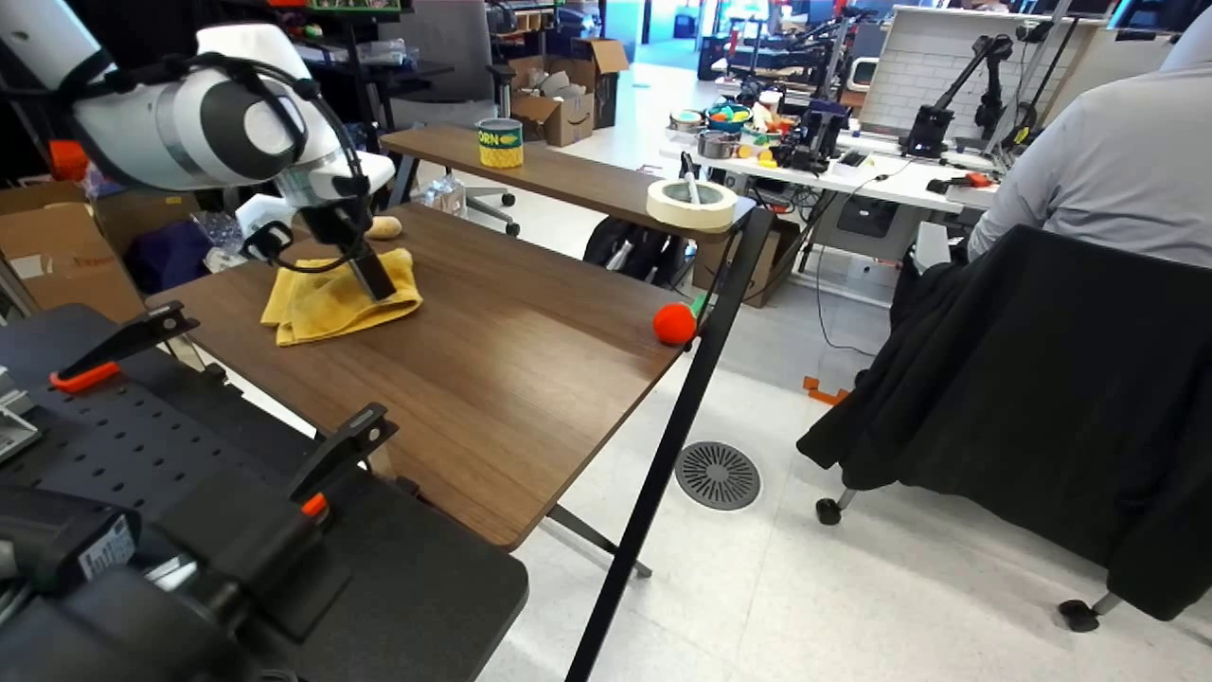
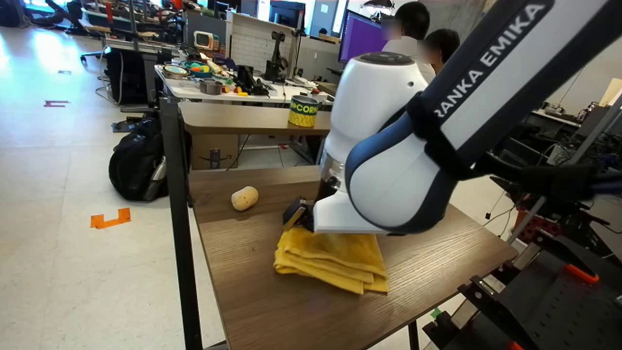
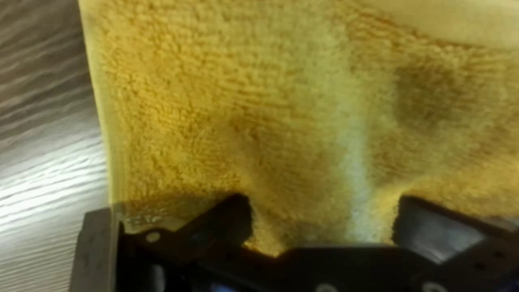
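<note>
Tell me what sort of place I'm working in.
Most likely a robotics lab: besides your Franka arm, a black robot arm stands on a cluttered white workbench, and a monitor shows in the background.

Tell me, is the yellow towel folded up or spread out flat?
Folded. In an exterior view, the yellow towel shows several layers stacked along its edge, lying on the brown table.

In an exterior view, a Franka Emika arm (image 2: 413, 165) is leaning over a folded yellow towel (image 2: 333, 260) lying on a wood-grain counter (image 2: 252, 277). A potato (image 2: 245, 198) is resting nearby; a corn can (image 2: 302, 112) is standing on a shelf (image 2: 233, 116) behind.
</note>
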Tool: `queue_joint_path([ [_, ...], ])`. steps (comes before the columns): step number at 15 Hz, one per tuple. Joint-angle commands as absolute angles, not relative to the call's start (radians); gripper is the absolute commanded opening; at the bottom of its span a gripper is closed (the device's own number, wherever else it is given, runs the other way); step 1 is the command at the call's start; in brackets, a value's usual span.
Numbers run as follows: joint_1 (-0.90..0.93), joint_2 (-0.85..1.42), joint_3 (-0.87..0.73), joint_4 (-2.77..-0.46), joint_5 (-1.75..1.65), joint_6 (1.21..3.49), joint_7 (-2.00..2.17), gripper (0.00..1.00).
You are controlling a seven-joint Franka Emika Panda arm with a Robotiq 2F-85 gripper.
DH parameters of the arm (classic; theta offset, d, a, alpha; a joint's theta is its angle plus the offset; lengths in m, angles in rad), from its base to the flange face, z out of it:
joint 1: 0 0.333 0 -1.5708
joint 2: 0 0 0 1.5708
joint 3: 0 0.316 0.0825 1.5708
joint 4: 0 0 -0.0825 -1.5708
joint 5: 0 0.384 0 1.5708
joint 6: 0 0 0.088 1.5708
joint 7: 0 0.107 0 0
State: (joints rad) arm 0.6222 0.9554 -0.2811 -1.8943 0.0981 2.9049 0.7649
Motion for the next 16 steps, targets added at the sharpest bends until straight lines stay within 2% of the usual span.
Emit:
queue_joint_path([
  [1,0.460,0.993,-0.286,-1.848,0.139,2.892,0.773,1.00],
  [6,0.097,0.824,-0.140,-1.911,0.200,2.877,0.587,1.00],
  [11,-0.270,0.546,0.162,-2.123,0.390,2.919,0.242,1.00],
  [13,-0.429,0.449,0.305,-2.177,0.535,2.860,0.103,1.00],
  [14,-0.279,0.563,0.164,-2.073,0.464,2.883,0.197,1.00],
  [16,-0.362,0.480,0.233,-2.130,0.541,2.860,0.109,1.00],
])
